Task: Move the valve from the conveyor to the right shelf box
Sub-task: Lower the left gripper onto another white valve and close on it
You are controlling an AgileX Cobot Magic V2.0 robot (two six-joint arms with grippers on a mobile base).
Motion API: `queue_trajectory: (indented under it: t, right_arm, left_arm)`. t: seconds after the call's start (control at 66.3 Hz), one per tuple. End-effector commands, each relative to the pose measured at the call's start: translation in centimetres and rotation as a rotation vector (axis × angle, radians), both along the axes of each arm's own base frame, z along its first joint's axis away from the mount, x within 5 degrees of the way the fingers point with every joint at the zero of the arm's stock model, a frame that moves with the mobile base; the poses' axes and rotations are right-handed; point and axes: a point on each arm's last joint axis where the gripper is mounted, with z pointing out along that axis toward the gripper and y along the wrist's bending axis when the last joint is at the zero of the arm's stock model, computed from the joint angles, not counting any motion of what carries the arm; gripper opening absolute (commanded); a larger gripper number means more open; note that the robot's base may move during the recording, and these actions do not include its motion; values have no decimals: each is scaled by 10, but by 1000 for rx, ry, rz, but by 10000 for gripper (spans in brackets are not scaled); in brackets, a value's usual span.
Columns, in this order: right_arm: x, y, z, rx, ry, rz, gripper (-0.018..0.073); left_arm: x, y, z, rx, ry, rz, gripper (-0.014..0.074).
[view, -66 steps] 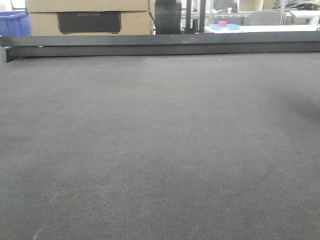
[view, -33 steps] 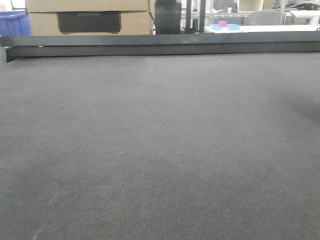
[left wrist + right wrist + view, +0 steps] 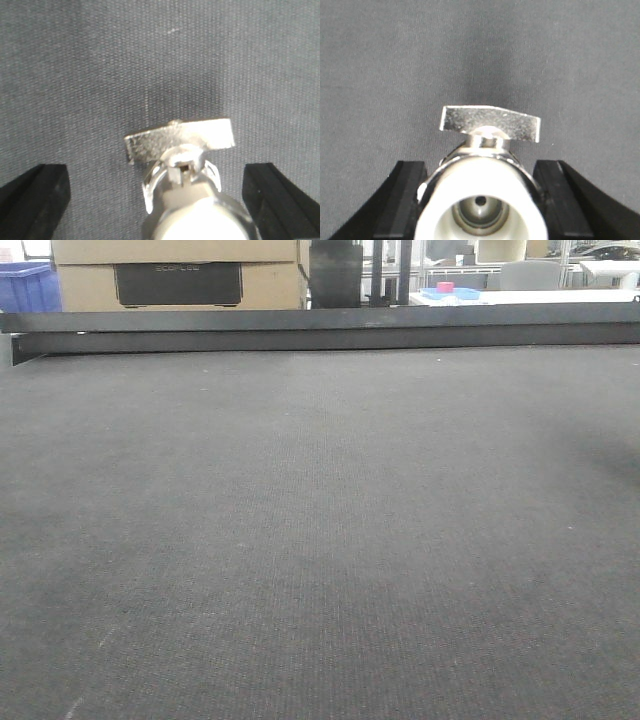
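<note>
Right gripper [image 3: 480, 169] jaws seem clamped on valve [image 3: 486, 192] body, btm ctr of frame over conveyor [image 3: 380, 60]; left gripper [image 3: 155, 172] jaws wide apart round second valve [image 3: 186, 192], not touching; prob. heavy, stiff, slippery metal, so grip body, not thin handle [image 3: 490, 123]

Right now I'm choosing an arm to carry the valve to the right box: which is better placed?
Right, probably. The right gripper looks closed on the valve, both sides touching; the left gripper stands wide open.
</note>
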Motion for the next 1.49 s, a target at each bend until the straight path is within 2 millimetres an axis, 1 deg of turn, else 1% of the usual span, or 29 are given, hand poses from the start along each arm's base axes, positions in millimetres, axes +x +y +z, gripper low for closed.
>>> queue_trajectory:
  t: [0.0, 0.075, 0.151, 0.166, 0.211, 0.226, 0.241, 0.257, 0.272, 0.287, 0.302, 0.483, 0.543, 0.574, 0.709, 0.785, 0.83, 0.89, 0.906, 0.951, 1.011, 1.147, 1.298, 1.373, 1.479]
  right_arm:
    - [1, -1, 10, -4, -78, 0, -153]
    - [1, -1, 10, -4, -81, 0, -153]
    - [1, -1, 10, -4, -81, 0, -153]
    - [1, -1, 10, -4, -81, 0, -153]
    - [1, -1, 10, -4, -81, 0, -153]
    - [1, -1, 10, -4, -81, 0, -153]
    - [1, -1, 10, -4, -81, 0, -153]
    - [1, -1, 10, -4, -81, 0, -153]
    - [1, -1, 10, -4, -81, 0, -153]
    - [1, -1, 10, -4, -81, 0, -153]
    - [1, -1, 10, -4, -81, 0, -153]
    - [1, -1, 10, -4, -83, -1, -153]
    - [1, -1, 10, -4, -83, -1, -153]
    - [1, -1, 10, -4, -83, -1, -153]
    - [-2, 1, 10, -3, -62, 9, -153]
    - [-6, 5, 15, -2, -65, 26, -153]
    - [-7, 8, 19, -1, -66, 38, -153]
    - [-8, 13, 28, 0, -81, 57, -153]
    - [-8, 14, 32, 2, -90, 61, -153]
    - [-9, 19, 42, 10, -115, 74, -153]
    - [-11, 22, 55, 20, -152, 81, -153]
    - [-16, 23, 80, 29, -228, 89, -153]
    - [-33, 21, 110, 43, -355, 87, -153]
    - [-45, 19, 125, 52, -431, 85, -153]
    - [-58, 17, 138, 61, -506, 83, -153]
  left_arm:
    - [1, 1, 4, -11, -17, 8, 596]
    - [1, 1, 4, -11, -17, 8, 544]
    - [1, 1, 4, -11, -17, 7, 401]
    - [1, 1, 4, -11, -17, 7, 347]
    - [2, 1, 6, -12, -16, 6, 225]
    - [1, 1, 7, -13, -13, 6, 159]
    - [2, 1, 8, -13, -13, 5, 113]
    - [2, 1, 9, -14, -10, 4, 41]
    - [2, 1, 11, -13, -12, 4, -8]
    - [2, 1, 11, -13, -12, 3, -33]
    - [2, 1, 12, -14, -12, 3, -109]
    - [-1, -4, 44, -43, -52, 1, -111]
    - [-8, -10, 62, -48, -84, -8, -111]
    - [-10, -13, 68, -45, -97, -14, -111]
    - [-31, -33, 111, -21, -197, -45, -111]
    - [-51, -50, 142, -4, -285, -48, -111]
    - [-61, -58, 156, 10, -324, -38, -111]
    - [-75, -67, 172, 23, -373, -30, -111]
    - [-82, -72, 180, 28, -397, -31, -111]
    - [-95, -80, 193, 25, -443, -37, -111]
    - [-109, -85, 206, 22, -488, -43, -111]
    - [-133, -92, 225, 18, -565, -58, -111]
    - [-162, -93, 245, 26, -659, -58, -111]
    - [-176, -94, 254, 31, -714, -57, -111]
    - [-186, -95, 262, 36, -778, -54, -111]
